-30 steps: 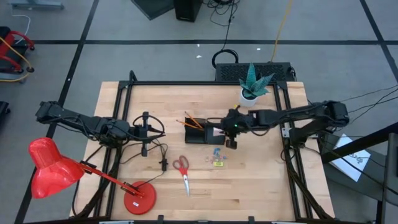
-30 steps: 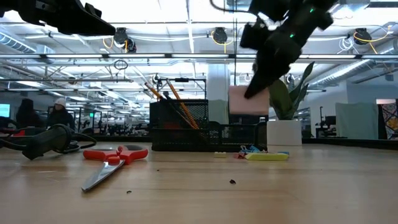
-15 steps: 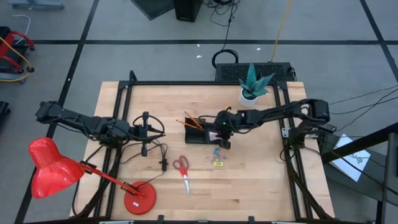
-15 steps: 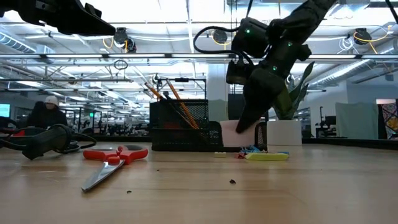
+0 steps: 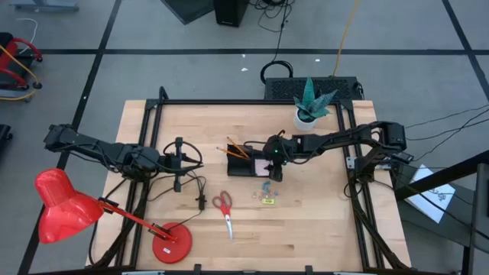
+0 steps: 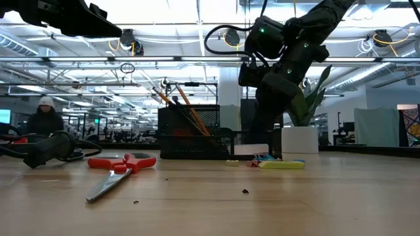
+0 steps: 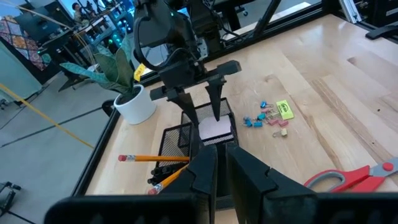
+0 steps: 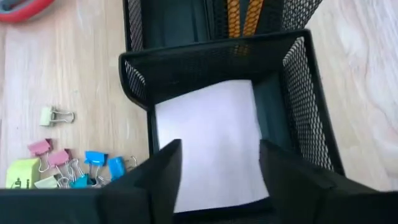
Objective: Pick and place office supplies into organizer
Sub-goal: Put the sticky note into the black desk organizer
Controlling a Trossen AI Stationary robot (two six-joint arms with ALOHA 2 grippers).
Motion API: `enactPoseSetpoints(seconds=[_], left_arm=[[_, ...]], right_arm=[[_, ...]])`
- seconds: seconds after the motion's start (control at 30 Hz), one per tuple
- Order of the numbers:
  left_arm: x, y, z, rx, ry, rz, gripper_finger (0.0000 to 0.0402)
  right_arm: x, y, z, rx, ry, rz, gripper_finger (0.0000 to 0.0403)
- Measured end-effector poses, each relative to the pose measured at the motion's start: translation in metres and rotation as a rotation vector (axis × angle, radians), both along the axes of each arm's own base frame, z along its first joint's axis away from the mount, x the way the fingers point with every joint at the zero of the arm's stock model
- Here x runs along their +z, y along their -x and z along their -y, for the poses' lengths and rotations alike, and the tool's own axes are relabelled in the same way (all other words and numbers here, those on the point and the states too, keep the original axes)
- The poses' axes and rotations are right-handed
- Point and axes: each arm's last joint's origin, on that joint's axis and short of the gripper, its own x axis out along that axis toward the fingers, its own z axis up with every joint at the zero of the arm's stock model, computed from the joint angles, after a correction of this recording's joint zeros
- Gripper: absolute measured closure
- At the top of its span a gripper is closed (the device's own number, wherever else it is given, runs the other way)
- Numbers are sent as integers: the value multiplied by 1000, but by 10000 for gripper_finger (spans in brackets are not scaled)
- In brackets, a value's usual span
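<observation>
The black mesh organizer (image 5: 243, 160) stands at mid-table, with orange pencils (image 7: 155, 158) in its taller compartment. The pink sticky-note pad (image 8: 211, 137) lies flat in the lower compartment (image 8: 211, 53). My right gripper (image 8: 221, 168) hangs open just above it, one finger over each side edge, touching nothing. Coloured clips (image 8: 93, 163), a yellow piece (image 7: 284, 109) and red-handled scissors (image 5: 224, 210) lie on the table nearer the front edge. My left gripper (image 7: 222, 174) waits shut over the table's left part.
A white plant pot (image 5: 307, 114) stands behind the organizer on the right. A red desk lamp (image 5: 65, 206) reaches over the near left corner, its base (image 5: 170, 244) on the table. Black cables (image 5: 200, 195) lie left of the scissors. A person (image 6: 42, 118) shows in the room beyond.
My right gripper has come down and toward the table's left with the pink pad, over the organizer's lower compartment, and has let go. The pad, first held high and then tilted on the rim, now lies flat in the compartment.
</observation>
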Motion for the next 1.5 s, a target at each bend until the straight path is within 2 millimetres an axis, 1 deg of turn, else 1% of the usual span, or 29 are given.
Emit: enactPoseSetpoints(seconds=[0.1, 0.2, 0.27, 0.33, 0.4, 0.43, 0.5, 0.6, 0.63, 0.67, 0.77, 0.83, 0.93, 1.13, 1.3, 1.4, 1.5], left_arm=[[0, 0, 0, 0, 0, 0, 357], [0, 0, 0, 0, 0, 0, 357], [0, 0, 0, 0, 0, 0, 357], [0, 0, 0, 0, 0, -1, 357], [0, 0, 0, 0, -1, -2, 357], [0, 0, 0, 0, -1, -4, 357], [-1, 0, 0, 0, -3, -9, 357], [-1, 0, 0, 0, -4, -15, 357], [-2, 0, 0, 0, -5, -16, 357], [-1, 0, 0, 0, -4, -16, 357], [-1, 0, 0, 0, -4, -16, 357], [-1, 0, 0, 0, -4, -16, 357], [-1, 0, 0, 0, -5, -16, 357], [-1, 0, 0, -1, -6, -16, 357], [-2, 0, 0, -1, -6, -17, 357], [-2, 0, 0, 0, -6, -17, 357], [-2, 0, 0, 0, -6, -17, 357]], right_arm=[[1, -2, 1, 0, 22, 22, 157], [9, -5, 0, -2, 95, 78, 140], [16, -9, -2, 18, 119, 120, 139], [21, -12, -5, 37, 101, 135, 152], [23, -12, -8, 35, 73, 121, 182], [23, -12, -9, 32, 68, 108, 204], [21, -10, -10, 27, 61, 76, 257], [19, -8, -10, 14, 48, 50, 358], [19, -8, -10, 16, 49, 48, 380], [19, -8, -10, 20, 52, 48, 388], [19, -7, -9, 12, 46, 47, 389], [19, -7, -9, 15, 44, 38, 396], [13, -7, -9, 20, 42, 24, 400], [-14, -10, -9, 64, 66, -70, 402], [-31, -14, -8, 69, 63, -119, 402], [-33, -14, -9, 70, 62, -125, 402], [-28, -13, -9, 70, 65, -105, 402]])
